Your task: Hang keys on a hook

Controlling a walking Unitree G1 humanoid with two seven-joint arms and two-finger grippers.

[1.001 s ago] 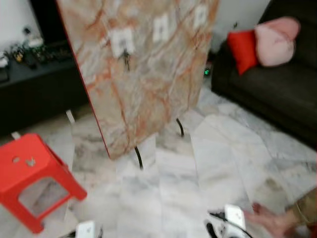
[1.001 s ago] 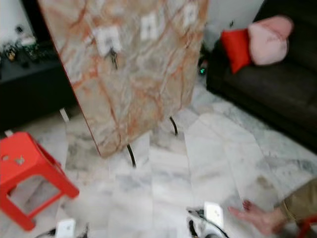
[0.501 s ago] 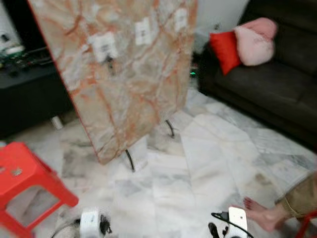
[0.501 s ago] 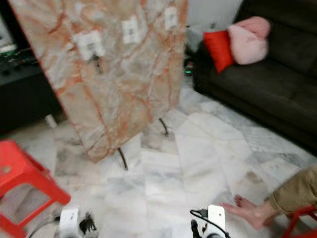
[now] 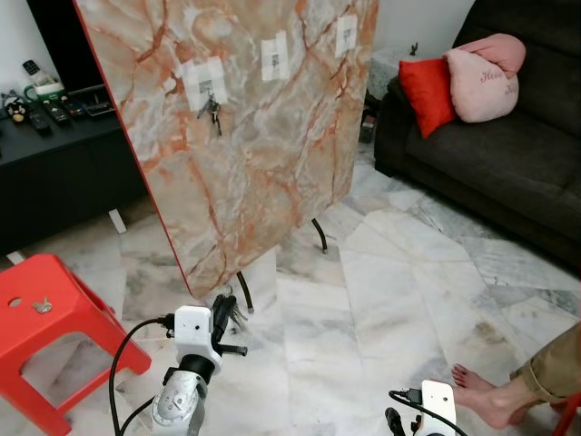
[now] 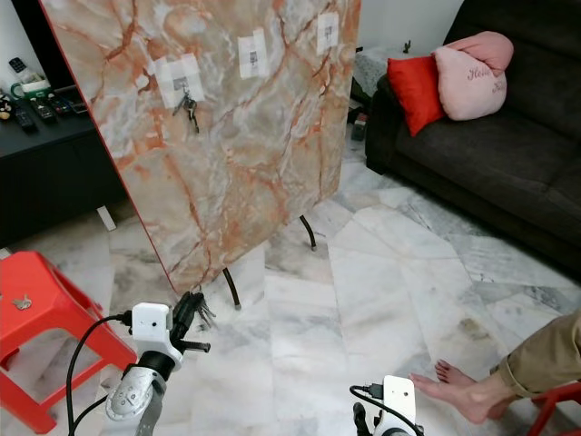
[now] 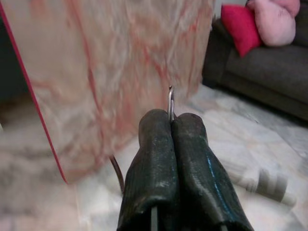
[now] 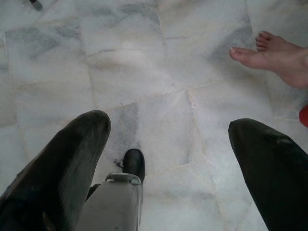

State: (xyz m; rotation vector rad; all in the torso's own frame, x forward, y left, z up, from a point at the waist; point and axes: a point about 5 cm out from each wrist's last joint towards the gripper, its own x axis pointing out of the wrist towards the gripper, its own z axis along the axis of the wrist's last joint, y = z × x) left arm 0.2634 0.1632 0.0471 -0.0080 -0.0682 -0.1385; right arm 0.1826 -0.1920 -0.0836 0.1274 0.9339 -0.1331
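- Marble-patterned board in orange and cream is leaning on thin black legs over the pale marble floor, taking up the upper middle of the head views.
- Dark sofa is standing to the right of the board, carrying a red cushion and a pink cushion that are touching each other.
- Black low cabinet is sitting to the left behind the board, with small items on top.
- Red plastic stool is standing at the lower left, near the left arm.
- A person's bare foot is resting on the floor at the lower right.
- Left gripper is hanging low in front of the board's bottom edge, its fingers clenched on a bunch of keys; a metal tip is poking out between them in the left wrist view.
- Right gripper is pointing down at the floor with its fingers spread wide, holding nothing.
- Another key set is hanging from a hook on a white patch high on the board.
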